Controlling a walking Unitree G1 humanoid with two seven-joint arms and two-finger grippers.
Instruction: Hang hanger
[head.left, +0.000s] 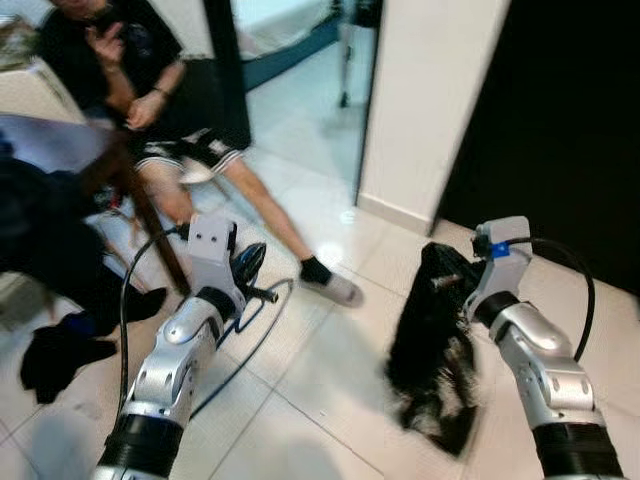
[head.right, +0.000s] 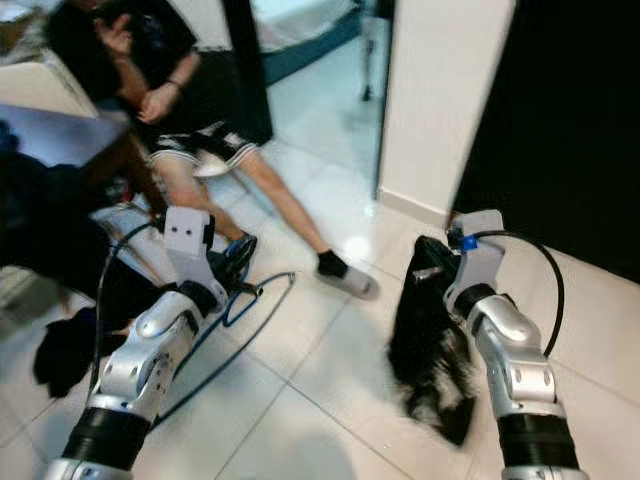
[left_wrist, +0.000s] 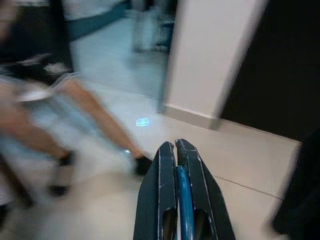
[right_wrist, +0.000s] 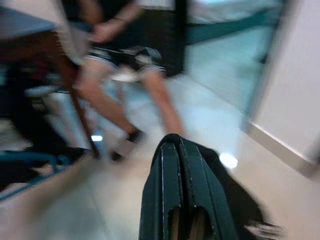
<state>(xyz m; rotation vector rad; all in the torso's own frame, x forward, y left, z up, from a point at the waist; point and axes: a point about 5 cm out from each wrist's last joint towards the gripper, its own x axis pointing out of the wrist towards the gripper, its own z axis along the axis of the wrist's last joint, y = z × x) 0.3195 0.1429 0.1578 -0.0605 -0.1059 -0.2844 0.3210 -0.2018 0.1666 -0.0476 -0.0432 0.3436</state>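
Note:
My left gripper (head.left: 248, 268) is held out low over the tiled floor, shut on a thin blue hanger (head.left: 258, 318) whose wire loop hangs below the fingers. In the left wrist view the blue hanger (left_wrist: 183, 200) shows as a strip pinched between the closed fingers (left_wrist: 160, 190). My right gripper (head.left: 452, 283) is shut on a black garment (head.left: 430, 350), which dangles in a limp bundle down towards the floor. The right wrist view shows the closed right gripper (right_wrist: 178, 146) with the black garment (right_wrist: 242, 202) beyond it.
A person (head.left: 150, 90) sits at the back left with legs stretched out, one foot in a slipper (head.left: 335, 288) between my arms. A dark table leg (head.left: 150, 220) and black clothes (head.left: 60, 350) are at the left. A white pillar (head.left: 430, 100) and a dark opening (head.left: 560, 120) stand ahead.

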